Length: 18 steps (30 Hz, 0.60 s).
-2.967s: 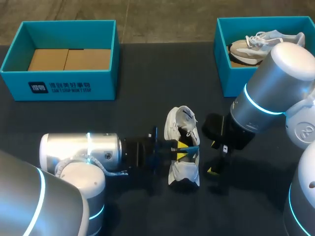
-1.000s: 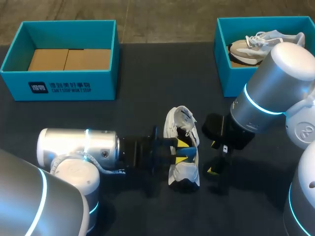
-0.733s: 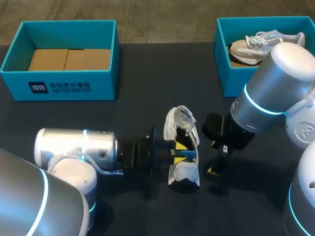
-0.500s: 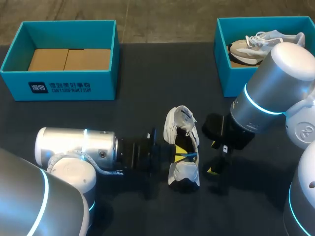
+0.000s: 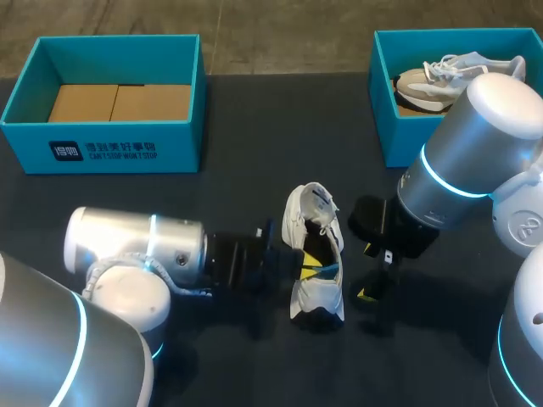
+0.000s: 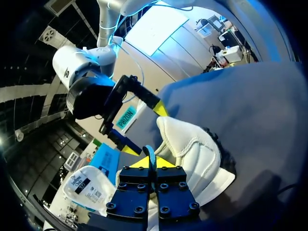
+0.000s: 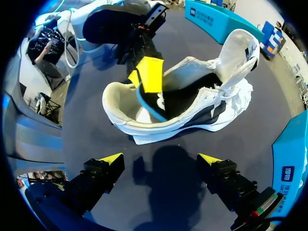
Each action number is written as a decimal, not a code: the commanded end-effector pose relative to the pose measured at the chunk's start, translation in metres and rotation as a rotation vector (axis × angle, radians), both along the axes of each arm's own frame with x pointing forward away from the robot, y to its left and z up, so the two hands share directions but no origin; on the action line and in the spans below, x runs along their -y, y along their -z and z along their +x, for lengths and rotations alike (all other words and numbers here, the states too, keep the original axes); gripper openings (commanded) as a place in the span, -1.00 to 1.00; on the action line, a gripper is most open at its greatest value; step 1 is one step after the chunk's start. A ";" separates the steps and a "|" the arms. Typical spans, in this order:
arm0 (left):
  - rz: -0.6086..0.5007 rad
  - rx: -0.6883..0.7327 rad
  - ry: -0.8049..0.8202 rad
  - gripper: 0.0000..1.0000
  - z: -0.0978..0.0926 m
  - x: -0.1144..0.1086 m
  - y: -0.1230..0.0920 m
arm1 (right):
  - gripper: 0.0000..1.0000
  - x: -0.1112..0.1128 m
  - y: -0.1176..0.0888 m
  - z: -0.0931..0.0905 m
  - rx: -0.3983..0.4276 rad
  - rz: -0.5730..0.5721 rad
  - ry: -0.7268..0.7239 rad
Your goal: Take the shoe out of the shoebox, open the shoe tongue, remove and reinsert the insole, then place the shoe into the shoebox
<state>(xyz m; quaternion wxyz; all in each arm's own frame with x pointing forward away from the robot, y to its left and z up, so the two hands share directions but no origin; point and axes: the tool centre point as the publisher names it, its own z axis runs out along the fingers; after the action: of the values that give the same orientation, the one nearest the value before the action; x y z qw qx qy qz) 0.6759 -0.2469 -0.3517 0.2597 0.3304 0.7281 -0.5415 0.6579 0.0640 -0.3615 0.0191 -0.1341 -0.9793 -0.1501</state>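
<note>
A white shoe stands upright in the middle of the dark table, its tongue folded back. My left gripper is at the shoe's opening, shut on the edge of the blue insole. In the left wrist view the thin blue insole stands pinched between the yellow tips of the left gripper, with the shoe just ahead. My right gripper stands open beside the shoe's sole. Seen from the right wrist, the shoe and insole lie ahead of the right gripper, apart from it.
A teal shoebox with cardboard inside stands at the back left. Another teal shoebox at the back right holds a second light shoe. My right arm reaches in front of that box.
The left gripper's fingers have closed on the blue insole edge inside the shoe, and the left arm has drawn back slightly. The right arm and the shoe have kept still.
</note>
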 end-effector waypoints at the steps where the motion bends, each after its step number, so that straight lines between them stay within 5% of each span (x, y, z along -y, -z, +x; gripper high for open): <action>1: 0.019 -0.001 -0.012 -1.00 0.009 0.006 0.006 | 1.00 0.000 0.001 -0.001 0.002 -0.001 0.002; 11: 0.016 -0.010 -0.011 -1.00 0.008 0.002 0.005 | 1.00 0.000 0.001 -0.001 0.002 -0.001 0.002; 15: -0.006 -0.011 0.001 -0.32 0.002 -0.001 -0.002 | 1.00 0.000 0.001 -0.001 0.002 -0.001 0.002; 18: -0.022 -0.017 0.010 -0.16 -0.002 -0.005 -0.008 | 1.00 0.000 0.001 -0.001 0.002 -0.001 0.002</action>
<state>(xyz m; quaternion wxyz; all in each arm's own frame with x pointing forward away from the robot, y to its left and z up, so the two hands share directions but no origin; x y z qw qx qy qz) 0.6794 -0.2517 -0.3456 0.2526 0.3267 0.7259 -0.5500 0.6579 0.0640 -0.3615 0.0191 -0.1341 -0.9793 -0.1501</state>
